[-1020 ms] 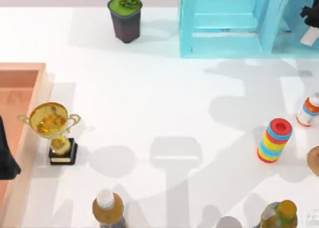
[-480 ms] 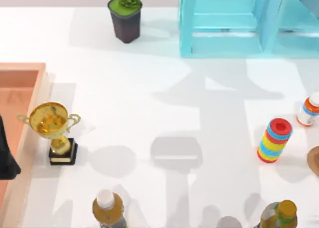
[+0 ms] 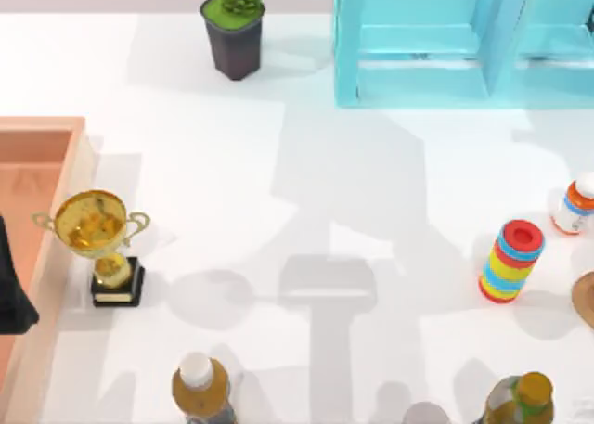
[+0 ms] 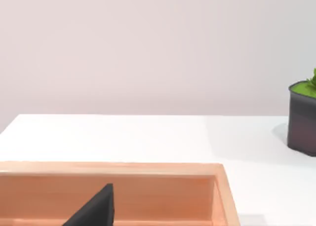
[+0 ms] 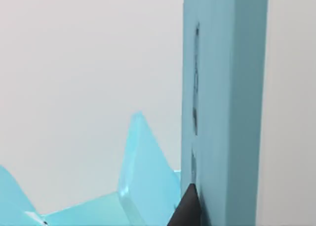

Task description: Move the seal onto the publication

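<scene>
Grippers sit at opposite sides of the table. The left gripper (image 3: 11,289) hangs over the wooden tray (image 3: 56,125) at 9 o'clock. The right gripper (image 5: 187,206) is close against the light-blue shelf (image 3: 418,85) at 1 o'clock. Whether either is open or closed, or holds anything, I cannot tell. Where the seal and the book lie I cannot tell either.

A gold trophy (image 3: 97,234) stands just beside the tray, and a potted plant (image 3: 234,30) stands at 11 o'clock. A striped ring stack (image 3: 510,262) is at 4 o'clock, with a small white-capped bottle (image 3: 575,203) near it. An amber bottle (image 3: 200,387) stands at 7 o'clock.
</scene>
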You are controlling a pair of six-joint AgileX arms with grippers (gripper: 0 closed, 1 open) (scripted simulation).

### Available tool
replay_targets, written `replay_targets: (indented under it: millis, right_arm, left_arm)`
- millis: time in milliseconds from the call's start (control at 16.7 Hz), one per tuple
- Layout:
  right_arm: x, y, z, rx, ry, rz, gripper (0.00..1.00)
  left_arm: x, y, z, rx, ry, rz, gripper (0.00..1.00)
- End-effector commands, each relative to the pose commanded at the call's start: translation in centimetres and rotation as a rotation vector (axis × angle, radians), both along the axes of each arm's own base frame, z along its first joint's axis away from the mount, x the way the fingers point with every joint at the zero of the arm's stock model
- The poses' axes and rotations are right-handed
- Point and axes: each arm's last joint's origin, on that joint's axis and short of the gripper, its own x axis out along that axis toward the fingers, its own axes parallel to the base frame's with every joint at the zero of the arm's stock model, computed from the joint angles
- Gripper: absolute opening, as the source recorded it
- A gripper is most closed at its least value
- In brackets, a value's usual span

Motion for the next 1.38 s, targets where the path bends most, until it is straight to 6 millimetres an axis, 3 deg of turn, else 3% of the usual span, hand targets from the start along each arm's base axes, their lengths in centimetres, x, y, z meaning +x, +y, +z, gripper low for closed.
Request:
replay_targets:
  millis: [240, 540, 720, 900, 1080, 1380]
  right_arm:
    - [-1.7, 0.1, 0.2, 0.006, 0.008, 0.006, 0.0]
    - [-1.6, 0.2, 0.0, 0.007, 0.015, 0.008, 0.0]
    - [-0.9, 1.7, -1.2, -0.056, 0.055, 0.046, 0.0]
    - [0.2, 5.2, -2.8, -0.215, 0.088, 0.13, 0.0]
    - [0.8, 10.0, -4.7, -0.455, 0.092, 0.236, 0.0]
    - [-0.4, 18.6, -8.5, -0.969, 0.035, 0.414, 0.0]
  left_arm:
    - [0.0, 0.0, 0.0, 0.0, 0.0, 0.0, 1.0]
    - [0.0, 0.0, 0.0, 0.0, 0.0, 0.0, 1.0]
    - [0.0, 0.0, 0.0, 0.0, 0.0, 0.0, 1.0]
    - [0.0, 0.0, 0.0, 0.0, 0.0, 0.0, 1.0]
    - [0.0, 0.0, 0.0, 0.0, 0.0, 0.0, 1.0]
    - [0.0, 0.0, 0.0, 0.0, 0.0, 0.0, 1.0]
